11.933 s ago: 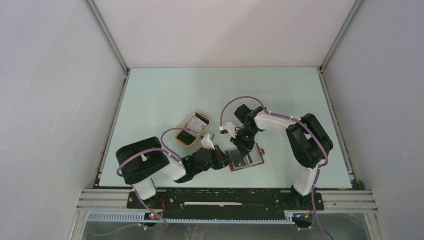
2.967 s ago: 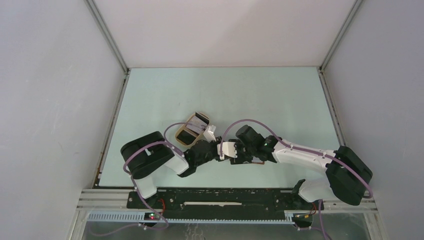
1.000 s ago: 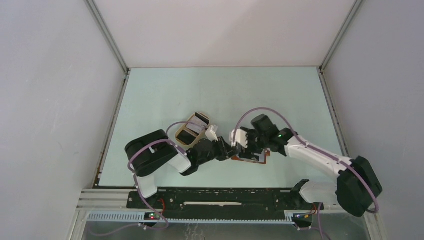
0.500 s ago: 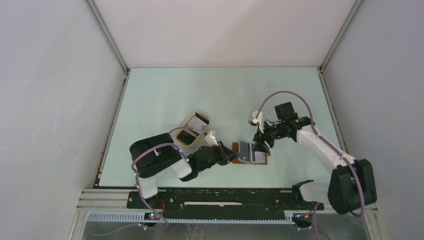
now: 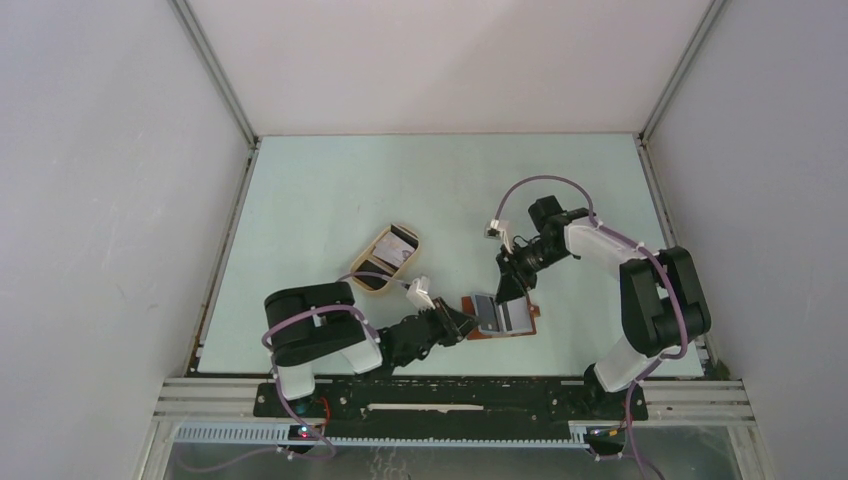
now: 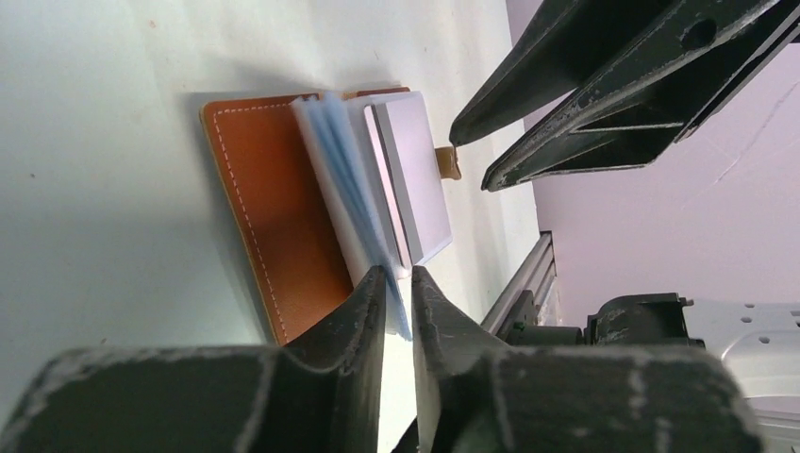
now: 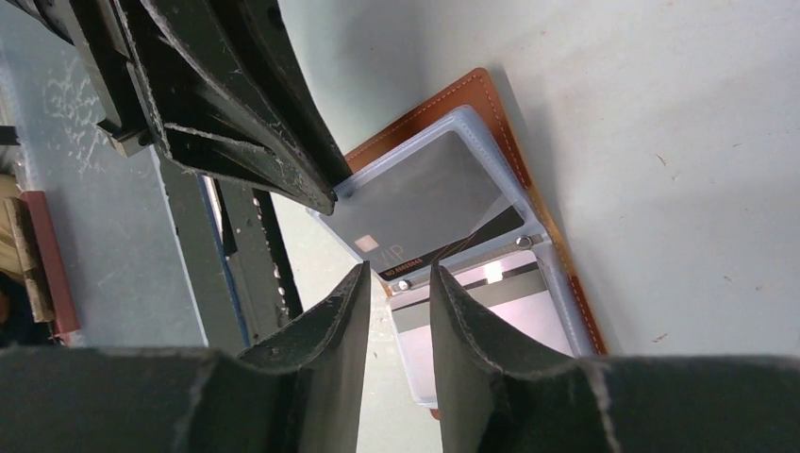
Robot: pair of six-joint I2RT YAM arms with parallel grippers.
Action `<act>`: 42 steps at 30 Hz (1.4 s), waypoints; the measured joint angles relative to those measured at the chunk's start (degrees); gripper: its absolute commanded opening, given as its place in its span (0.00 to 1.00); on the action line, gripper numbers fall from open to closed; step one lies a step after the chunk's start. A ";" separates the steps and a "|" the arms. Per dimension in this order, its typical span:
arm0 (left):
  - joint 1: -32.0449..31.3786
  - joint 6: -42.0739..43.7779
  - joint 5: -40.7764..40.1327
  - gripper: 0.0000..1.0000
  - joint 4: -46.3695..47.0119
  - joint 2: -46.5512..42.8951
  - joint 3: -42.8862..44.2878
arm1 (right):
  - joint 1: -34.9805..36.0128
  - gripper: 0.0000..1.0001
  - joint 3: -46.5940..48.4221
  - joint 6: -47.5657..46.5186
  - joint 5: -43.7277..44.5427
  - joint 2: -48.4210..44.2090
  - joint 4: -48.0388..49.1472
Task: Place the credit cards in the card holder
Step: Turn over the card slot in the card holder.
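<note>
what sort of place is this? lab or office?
Likely a lab robot cell: bare white walls around a pale green table, arms bolted to a rail, only a card holder and tray out.

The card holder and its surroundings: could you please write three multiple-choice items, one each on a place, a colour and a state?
1. In the top view, the tan tray lies where from the card holder? A) left of it B) right of it C) on it
2. The card holder's cover is: A) black B) reddish-brown C) green
3. The card holder is: A) folded shut B) open on the table C) lifted clear
1 A: the tray sits apart to its left. 2 B: both wrist views show a reddish-brown stitched cover. 3 B: its cards lie exposed.
</note>
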 measured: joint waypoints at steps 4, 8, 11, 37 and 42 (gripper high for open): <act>1.16 1.42 1.16 0.27 1.16 -0.04 0.00 | 0.26 0.42 0.44 0.59 -0.81 0.02 -0.63; 2.58 2.03 3.02 0.26 3.13 0.70 0.00 | 0.44 0.49 0.79 1.38 -1.70 0.39 -1.03; 3.06 2.12 4.20 0.27 4.81 2.23 0.00 | 1.31 0.54 0.85 1.86 -1.92 -0.33 -0.63; 6.58 4.59 10.45 0.27 7.48 2.69 0.31 | 16.59 1.00 -17.97 -9.07 13.49 -22.77 19.39; 6.58 4.66 10.58 0.27 7.50 2.75 0.70 | 16.74 1.00 -17.75 -7.74 16.17 -21.00 19.43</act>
